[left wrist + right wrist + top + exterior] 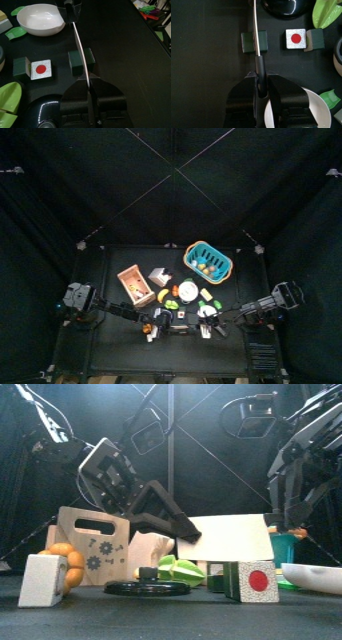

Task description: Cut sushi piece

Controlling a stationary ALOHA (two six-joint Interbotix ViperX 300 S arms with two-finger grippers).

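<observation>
Left fingers (89,102): clenched on a thin silver knife blade (80,47).
Right fingers (260,92): clamped on the black handle of a knife.
Sushi piece: dark green block (254,41) on the black table (211,25), blade across it, beside a white red-dotted sushi block (296,39).

Two black arms. Left arm (107,308) enters from the left of the top view, right arm (254,308) from the right; each has a pale grey block-shaped joint near the table edge and dark jointed links. Front view: glossy black housings with rounded shells, open ring-shaped brackets in the upper part of the frame, thin black cables looping around them. Left gripper (92,102), bottom centre of the left wrist view: smooth, shiny black, rounded shell. Right gripper (261,95), bottom centre of the right wrist view: matte black, blocky, rounded shoulders.
</observation>
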